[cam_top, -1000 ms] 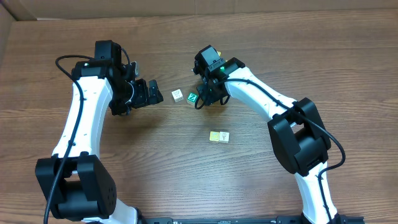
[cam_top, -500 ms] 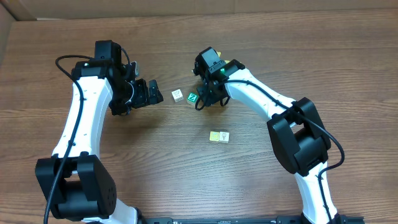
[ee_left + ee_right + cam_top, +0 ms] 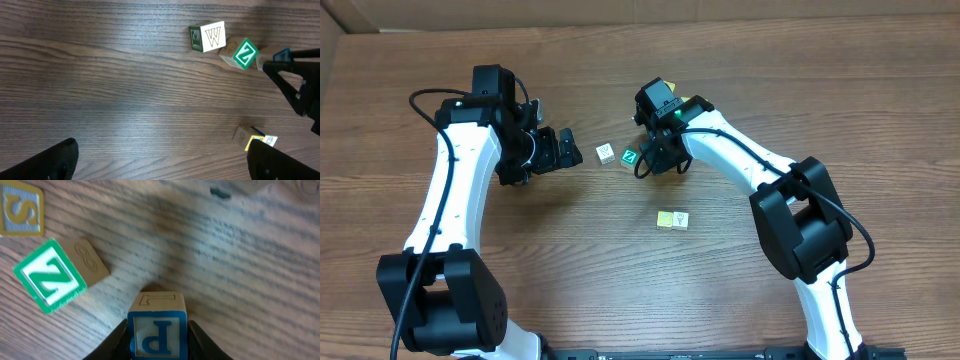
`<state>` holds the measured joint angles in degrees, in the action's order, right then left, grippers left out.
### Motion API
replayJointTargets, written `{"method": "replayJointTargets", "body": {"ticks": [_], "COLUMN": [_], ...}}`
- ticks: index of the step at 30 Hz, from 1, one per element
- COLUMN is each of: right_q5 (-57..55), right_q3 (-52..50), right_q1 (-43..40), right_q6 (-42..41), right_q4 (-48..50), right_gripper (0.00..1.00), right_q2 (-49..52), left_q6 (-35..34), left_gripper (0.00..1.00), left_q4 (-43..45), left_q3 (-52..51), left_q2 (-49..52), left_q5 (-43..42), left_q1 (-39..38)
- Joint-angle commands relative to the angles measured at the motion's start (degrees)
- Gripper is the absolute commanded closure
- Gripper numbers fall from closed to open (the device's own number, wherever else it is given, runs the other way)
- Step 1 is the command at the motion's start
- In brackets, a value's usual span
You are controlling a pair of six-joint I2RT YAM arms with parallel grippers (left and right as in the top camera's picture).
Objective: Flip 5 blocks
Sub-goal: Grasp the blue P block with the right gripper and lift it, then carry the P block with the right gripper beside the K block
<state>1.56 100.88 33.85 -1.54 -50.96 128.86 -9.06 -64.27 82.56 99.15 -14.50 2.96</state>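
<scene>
Right wrist view: the right gripper (image 3: 157, 346) has its two fingers (image 3: 118, 339) set against both sides of a blue block (image 3: 157, 330) marked P. The block seems to sit on the table (image 3: 240, 255), though I cannot tell how firm the hold is. A green block (image 3: 49, 276) marked Z lies just beside it. A weak pinch may let the blue block slip and land same face up, or the turn may knock the green block. The left gripper (image 3: 161, 150) hangs wide open, holding nothing, away from a white block (image 3: 214, 36) marked W.
</scene>
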Motion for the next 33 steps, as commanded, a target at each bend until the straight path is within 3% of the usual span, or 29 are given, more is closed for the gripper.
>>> {"method": "replayJointTargets", "body": {"ticks": [1,11,18,28,33], "right_q5": [0.3,13.7,14.3,-3.0,-7.7], "right_q3": [1.5,1.5,1.5,1.1,-0.6], "right_q1": [0.2,0.6,4.3,13.1,15.7], "right_q6": [-4.8,-16.9,-25.9,-37.8,-39.5], "right_q4": [-1.9,-9.6,-14.9,-16.9,-15.2], "right_gripper": [0.70,0.73,0.74,0.73,0.73], "right_q2": [-3.9,-7.6,-7.6,-7.6,-7.5], "left_q6": [0.0,0.0,0.0,0.0,0.0], "left_gripper": [0.00,0.00,0.00,0.00,0.00], "left_q4": [0.1,0.1,0.1,0.1,0.1], "left_q3": [1.1,1.1,1.1,1.1,1.1], "left_q2": [0.5,0.5,0.5,0.5,0.5], "left_q5": [0.1,0.1,0.1,0.1,0.1], "left_q1": [-0.7,-0.7,-0.7,-0.7,-0.7]}}
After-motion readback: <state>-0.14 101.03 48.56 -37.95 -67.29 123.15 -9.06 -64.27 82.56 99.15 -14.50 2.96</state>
